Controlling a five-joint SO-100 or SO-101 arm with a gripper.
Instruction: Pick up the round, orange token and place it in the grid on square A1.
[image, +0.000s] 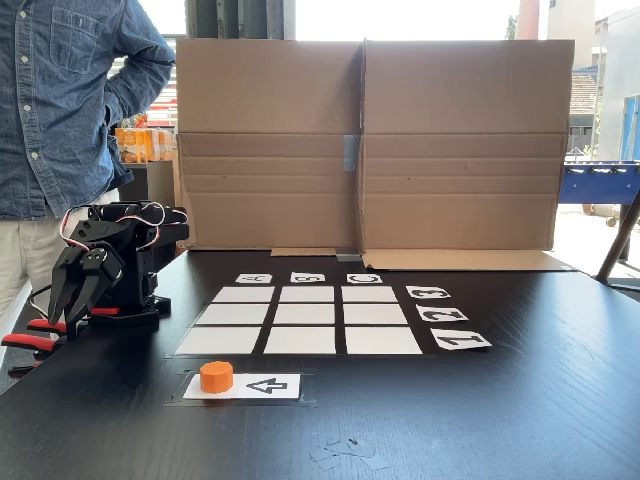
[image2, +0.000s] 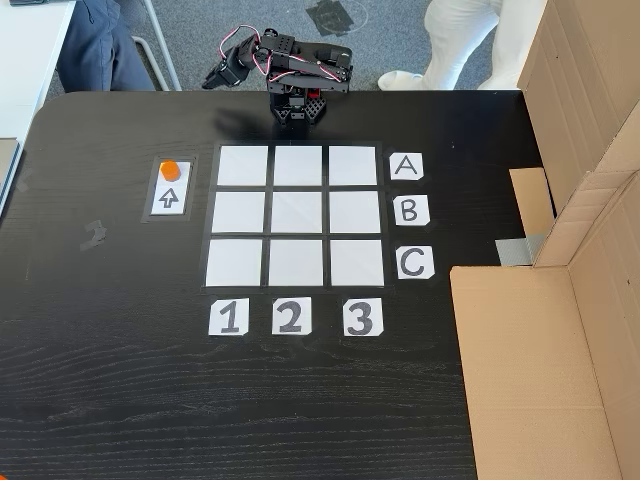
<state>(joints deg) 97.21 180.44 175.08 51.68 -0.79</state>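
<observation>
Faceted plastic token (image: 216, 376) (short cylinder) sits on paper arrow card (image: 265, 386).

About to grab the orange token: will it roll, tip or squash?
The orange token looks like rigid plastic, so probably no squashing. It stands squat on its flat face on the arrow card, unlikely to tip; knocked onto its rim, it might roll.

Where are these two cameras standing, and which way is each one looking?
A fixed view: low at the table's edge, facing across the grid toward the cardboard wall; the arm sits at left, its gripper hanging down, a person standing behind it.
A fixed view: high above, looking steeply down on the table; the arm sits at the top edge, cardboard at right.
Both share the grid, the round, orange token on the arrow card, and the letter and number cards.
</observation>
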